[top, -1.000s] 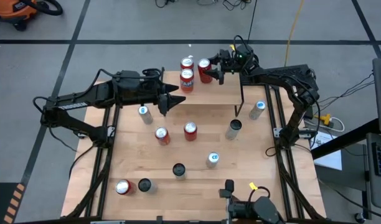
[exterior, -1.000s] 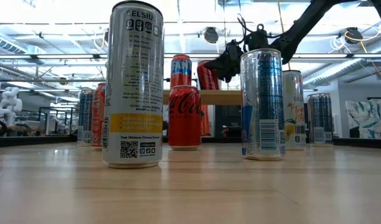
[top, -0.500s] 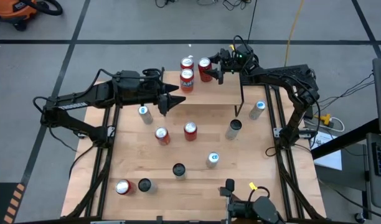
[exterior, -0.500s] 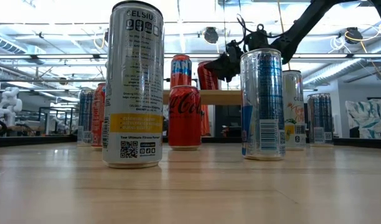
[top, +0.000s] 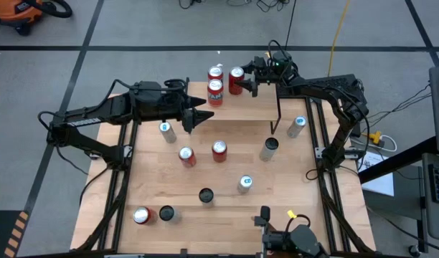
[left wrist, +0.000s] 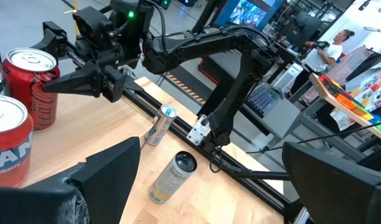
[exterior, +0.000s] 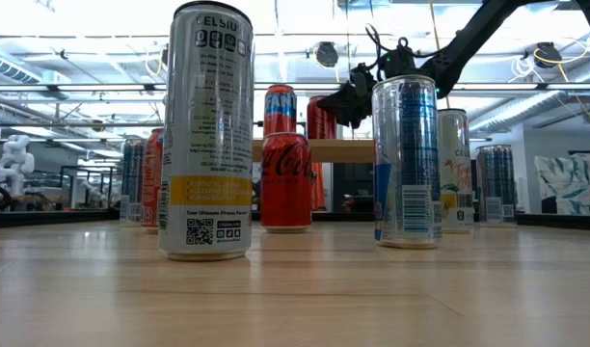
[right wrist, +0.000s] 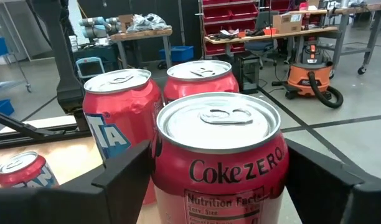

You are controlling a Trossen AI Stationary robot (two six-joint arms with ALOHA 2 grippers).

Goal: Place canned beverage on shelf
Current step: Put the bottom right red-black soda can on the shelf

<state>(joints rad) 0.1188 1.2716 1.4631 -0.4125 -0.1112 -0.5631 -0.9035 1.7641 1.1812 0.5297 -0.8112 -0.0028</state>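
Observation:
My right gripper (top: 245, 80) has opened around a red Coke Zero can (right wrist: 218, 162) at the table's far edge. The can stands upright with its bottom at the level of the shelf's light wooden top (exterior: 348, 150). I cannot tell whether it rests on the shelf. A Fanta can (right wrist: 119, 121) and another red can (right wrist: 200, 78) stand just behind it; they also show in the high view, the Fanta can (top: 215, 89) and the red can (top: 216, 72). My left gripper (top: 196, 118) is open and empty, above the table left of the middle. My right gripper has the Coke Zero can's side wall (right wrist: 274, 168) loosely between its two fingers, below the rim, one finger (right wrist: 125, 171) on each side. The fingers come level from the table's right side. The can stands upright between them.
Several cans stand loose on the table: tall silver ones (top: 166, 130) (top: 297, 125) (top: 268, 148) (top: 244, 184), red ones (top: 185, 156) (top: 219, 150) (top: 141, 215) and dark-topped ones (top: 206, 195) (top: 166, 213). A tall Celsius can (exterior: 206, 135) stands nearest in the low view.
The Coke Zero can between my right gripper's fingers has tipped from a slant to upright, and has shifted slightly toward the table's far edge. My left arm has kept still.

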